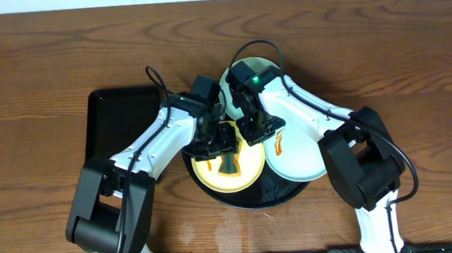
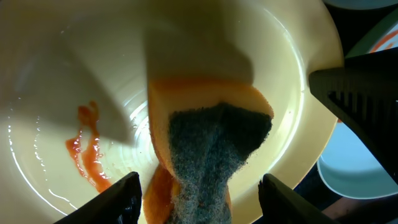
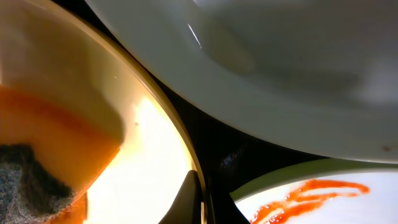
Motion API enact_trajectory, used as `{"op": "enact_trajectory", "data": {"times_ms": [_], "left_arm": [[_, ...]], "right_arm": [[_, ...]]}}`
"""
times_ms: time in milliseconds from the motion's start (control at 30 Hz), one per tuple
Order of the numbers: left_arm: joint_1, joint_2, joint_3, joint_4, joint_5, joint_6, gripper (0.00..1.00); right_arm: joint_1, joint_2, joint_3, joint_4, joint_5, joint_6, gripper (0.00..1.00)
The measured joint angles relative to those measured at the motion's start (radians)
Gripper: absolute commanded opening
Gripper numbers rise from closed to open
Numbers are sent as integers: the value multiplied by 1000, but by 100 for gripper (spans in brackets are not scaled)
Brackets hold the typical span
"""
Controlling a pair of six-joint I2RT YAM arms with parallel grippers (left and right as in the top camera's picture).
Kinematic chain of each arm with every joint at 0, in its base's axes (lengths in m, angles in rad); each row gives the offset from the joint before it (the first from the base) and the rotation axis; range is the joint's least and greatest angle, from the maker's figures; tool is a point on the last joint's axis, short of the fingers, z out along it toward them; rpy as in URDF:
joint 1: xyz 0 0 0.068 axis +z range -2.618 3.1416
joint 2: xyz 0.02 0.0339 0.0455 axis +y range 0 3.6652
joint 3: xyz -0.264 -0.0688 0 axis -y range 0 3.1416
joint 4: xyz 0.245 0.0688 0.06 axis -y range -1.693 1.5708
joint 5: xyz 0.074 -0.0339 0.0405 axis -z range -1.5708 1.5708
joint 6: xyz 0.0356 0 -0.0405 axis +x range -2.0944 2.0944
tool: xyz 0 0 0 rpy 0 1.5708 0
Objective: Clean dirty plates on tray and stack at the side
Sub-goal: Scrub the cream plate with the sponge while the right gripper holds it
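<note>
A pale yellow plate lies on the round black tray and carries an orange sauce smear. My left gripper is over it, closing on an orange sponge with a grey scouring face. The sponge lies on the plate. My right gripper is shut on the yellow plate's right rim. A mint plate with a sauce smear lies to the right. A second mint plate lies behind.
A smaller rectangular black tray sits to the left of the round one on the wooden table. Both arms crowd over the middle of the round tray.
</note>
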Motion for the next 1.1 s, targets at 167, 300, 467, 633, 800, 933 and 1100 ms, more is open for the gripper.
{"op": "enact_trajectory", "data": {"times_ms": [167, 300, 467, 633, 800, 933, 1100], "left_arm": [[-14, 8, 0, 0, -11, -9, 61], [-14, 28, 0, -3, -9, -12, 59], [-14, 52, 0, -3, 10, -16, 55], [-14, 66, 0, -6, 14, -16, 49], [-14, 67, -7, -5, 25, -18, 36], [-14, 67, -8, -2, 27, -18, 8], [-14, 67, -8, 5, 28, -16, 8]], "right_arm": [[0, 0, 0, -6, -1, 0, 1], [0, 0, 0, -8, -1, 0, 1], [0, 0, 0, -14, -2, 0, 1], [0, 0, 0, -19, -2, 0, 1], [0, 0, 0, -20, -2, 1, 1], [0, 0, 0, -19, -2, 1, 1], [0, 0, 0, -19, -2, 1, 1]]}}
